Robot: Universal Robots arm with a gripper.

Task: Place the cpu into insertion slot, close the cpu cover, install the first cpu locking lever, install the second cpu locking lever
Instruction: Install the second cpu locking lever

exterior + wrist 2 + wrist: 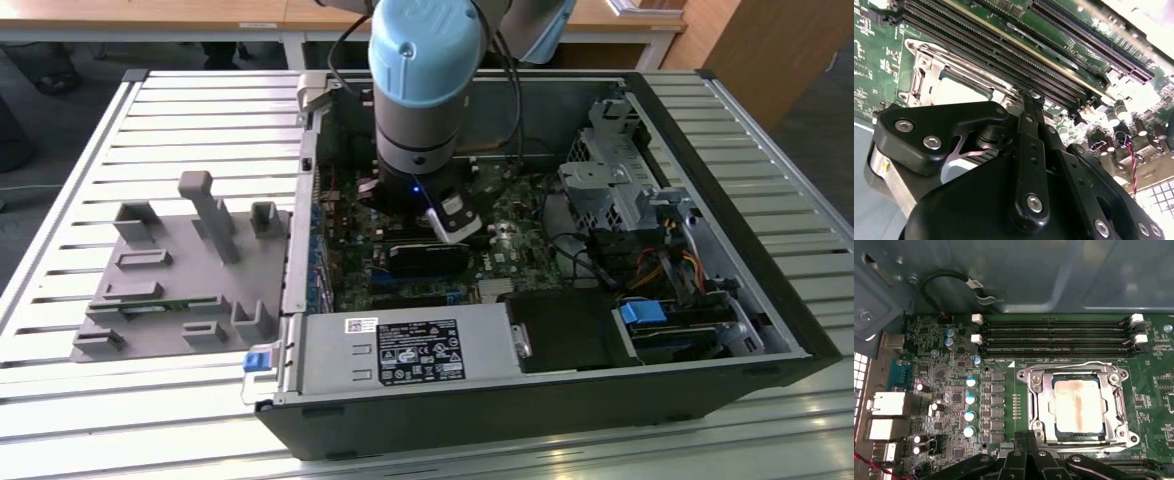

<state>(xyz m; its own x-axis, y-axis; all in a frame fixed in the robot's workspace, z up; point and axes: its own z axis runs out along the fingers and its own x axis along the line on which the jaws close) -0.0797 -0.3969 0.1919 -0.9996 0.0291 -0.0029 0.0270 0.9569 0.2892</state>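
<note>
In the first wrist view the cpu (1077,407), a silvery square chip with a smeared tan top, lies inside the insertion slot (1035,412). The cpu cover (1113,405), a silvery metal frame, lies flat around the chip's rim. A thin wire locking lever (1089,363) runs along the socket side that faces the memory slots. My gripper (1027,442) is shut with nothing between its black fingers, hovering just off one corner of the socket. The second wrist view shows the shut fingertips (1031,100) beside the cpu (959,90). In the exterior view the gripper (450,232) hangs over the motherboard inside the open case.
Several black memory slots (1054,335) lie beside the socket, and blue-topped capacitors (970,405) stand on its other side. The case holds a power supply (400,355), a black block (427,258) and a drive cage (614,190). A grey fixture (174,270) sits on the slatted table.
</note>
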